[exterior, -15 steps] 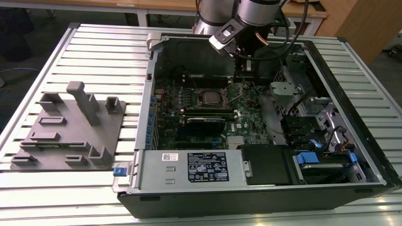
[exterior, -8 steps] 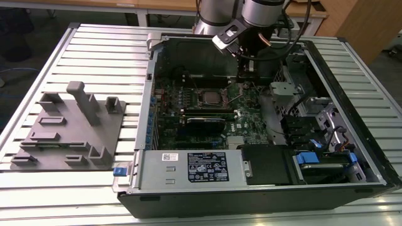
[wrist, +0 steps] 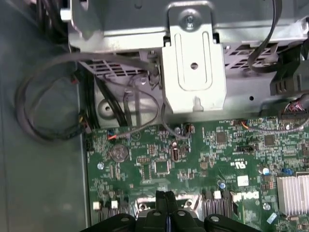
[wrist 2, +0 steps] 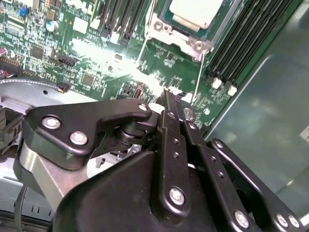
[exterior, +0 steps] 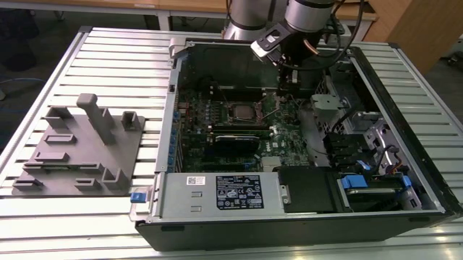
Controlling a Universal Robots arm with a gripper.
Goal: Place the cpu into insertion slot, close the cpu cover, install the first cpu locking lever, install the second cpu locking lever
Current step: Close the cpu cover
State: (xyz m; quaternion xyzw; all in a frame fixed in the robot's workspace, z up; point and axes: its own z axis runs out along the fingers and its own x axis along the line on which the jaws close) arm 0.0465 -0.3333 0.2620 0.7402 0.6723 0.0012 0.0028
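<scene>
Exterior view: an open computer case (exterior: 405, 135) lies on the slatted bench (exterior: 108, 59), and the arm reaches down into it from the far side. The tool (exterior: 281, 95) hangs low over the green circuit board (exterior: 289, 141). It is just beside the insertion slot (exterior: 231, 111), on the exterior view's right of it. The cpu (exterior: 244, 112) sits inside that slot, its dull silver top facing up. A grey moulded fixture (exterior: 79, 146) rests on the bench, well apart from the case on the exterior view's left. In the second wrist view the tool (wrist 2: 170, 96) has its two black fingers pressed together with nothing between them. The cpu (wrist 2: 195, 12) lies beyond the fingertips, ringed by the silver frame of the cpu cover (wrist 2: 186, 37). Whether that frame is fully seated cannot be told. A wire lever (wrist 2: 201, 72) runs out from the socket corner toward the tool and ends close to the fingertips; contact cannot be told. A second wire lever (wrist 2: 142, 52) leaves the other side of the socket. Long black memory slots (wrist 2: 241, 38) flank the socket. In the first wrist view the tool (wrist: 166, 197) is likewise closed, poised over the board, with a grey metal bracket (wrist: 193, 63) and loose cables (wrist: 43, 111) beyond the board's edge.
</scene>
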